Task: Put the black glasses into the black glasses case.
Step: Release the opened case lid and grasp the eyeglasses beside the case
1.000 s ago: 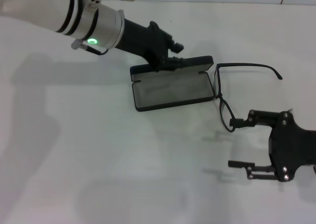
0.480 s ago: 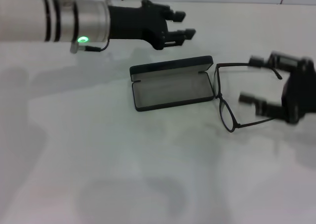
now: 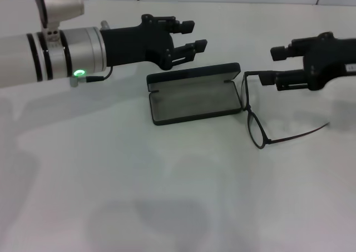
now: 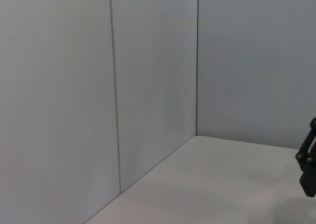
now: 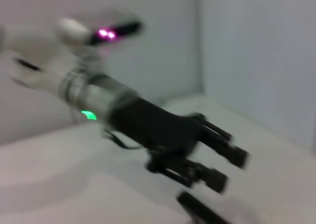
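The black glasses case point(image 3: 194, 100) lies open in the middle of the table, grey lining up, with its lid point(image 3: 192, 75) standing at the back. The black glasses point(image 3: 256, 127) sit just right of it with the lenses on edge. One temple point(image 3: 300, 133) stretches out to the right. The far temple runs under my right gripper point(image 3: 271, 66), which hovers open well above it, fingers pointing left. My left gripper point(image 3: 194, 34) is open with nothing in it and hangs above and behind the case's lid. The right wrist view shows that left gripper point(image 5: 222, 167) too.
White tabletop point(image 3: 167, 196) spreads in front of the case. Grey wall panels point(image 4: 148, 75) close off the table's back corner. A dark part point(image 4: 308, 159) shows at the edge of the left wrist view.
My left gripper has lifted off the case's lid and drawn back to the left. My right gripper has swung from the near right up to the glasses' far temple.
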Action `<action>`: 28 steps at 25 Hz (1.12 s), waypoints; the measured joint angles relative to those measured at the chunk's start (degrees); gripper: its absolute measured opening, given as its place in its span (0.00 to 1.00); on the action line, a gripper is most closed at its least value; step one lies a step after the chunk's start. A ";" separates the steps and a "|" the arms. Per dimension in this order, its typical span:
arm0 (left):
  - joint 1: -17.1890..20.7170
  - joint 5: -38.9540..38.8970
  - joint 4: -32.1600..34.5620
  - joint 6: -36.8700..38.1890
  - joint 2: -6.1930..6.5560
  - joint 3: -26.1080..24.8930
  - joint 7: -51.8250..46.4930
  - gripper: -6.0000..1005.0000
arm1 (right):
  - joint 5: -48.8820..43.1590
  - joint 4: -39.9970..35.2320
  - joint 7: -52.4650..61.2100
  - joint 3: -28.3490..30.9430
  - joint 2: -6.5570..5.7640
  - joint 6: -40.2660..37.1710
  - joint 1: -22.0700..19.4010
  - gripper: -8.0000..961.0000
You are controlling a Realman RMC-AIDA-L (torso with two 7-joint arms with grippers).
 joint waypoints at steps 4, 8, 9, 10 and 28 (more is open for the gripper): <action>0.55 0.18 0.04 0.08 0.04 0.00 0.67 0.48 | -11.24 -5.18 17.18 -0.53 -0.04 -5.92 5.51 0.67; 0.58 0.51 0.07 0.19 0.05 0.00 1.07 0.48 | -21.88 -6.71 27.82 -3.63 0.46 -7.92 10.49 0.67; 0.58 0.55 0.08 0.22 0.06 0.00 1.10 0.48 | -24.31 -6.54 30.25 -5.45 0.48 -7.75 11.57 0.67; 0.59 0.74 0.01 0.28 0.09 0.00 1.11 0.48 | -26.19 -6.30 32.07 -6.84 0.50 -7.53 12.28 0.66; 0.11 2.67 -0.59 0.33 0.11 0.01 2.56 0.48 | -29.34 7.93 40.38 -23.58 0.91 11.09 17.48 0.62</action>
